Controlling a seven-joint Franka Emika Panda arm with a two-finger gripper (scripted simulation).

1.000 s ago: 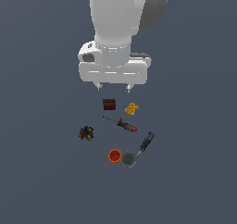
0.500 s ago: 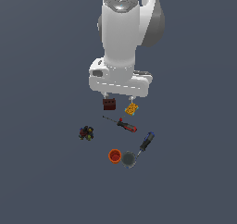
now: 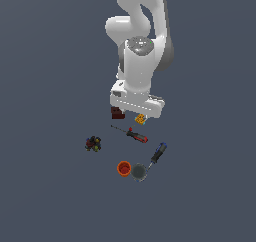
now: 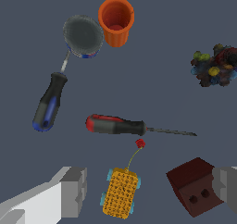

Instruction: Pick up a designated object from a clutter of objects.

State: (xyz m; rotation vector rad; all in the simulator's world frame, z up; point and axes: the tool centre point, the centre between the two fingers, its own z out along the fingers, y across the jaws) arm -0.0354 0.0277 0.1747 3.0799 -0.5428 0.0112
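Exterior view: white arm low over small flat yellow-orange bumpy-topped square block (image 3: 140,118), just beside dark red-brown box (image 3: 118,113); red-handled screwdriver (image 3: 136,135) near.

Wrist view: gripper (image 4: 148,190) wide open, holding nothing, one grey finger (image 4: 73,189) beside the block (image 4: 121,192), the box (image 4: 192,186) touching the other; orange plastic cup (image 4: 116,21) well apart.
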